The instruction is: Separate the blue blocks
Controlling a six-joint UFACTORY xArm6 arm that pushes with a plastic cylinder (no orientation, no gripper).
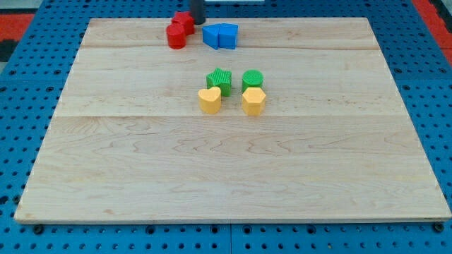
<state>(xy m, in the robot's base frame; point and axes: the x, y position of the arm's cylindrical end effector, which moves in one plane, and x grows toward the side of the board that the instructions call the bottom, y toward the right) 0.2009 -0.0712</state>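
Observation:
Two blue blocks sit touching each other near the view's top: a left one (pixel 212 36) and a right one (pixel 228 34); their shapes are hard to tell apart. My tip (pixel 197 21) is at the view's top edge, just above and left of the blue pair, right beside the upper red block (pixel 183 20). The rod rises out of the view.
A red cylinder (pixel 176 36) sits below the upper red block, left of the blue pair. Mid-board stand a green star-like block (pixel 219 78), a green cylinder (pixel 253 79), a yellow heart (pixel 209 100) and a yellow hexagon (pixel 253 101). The wooden board (pixel 226 176) lies on blue pegboard.

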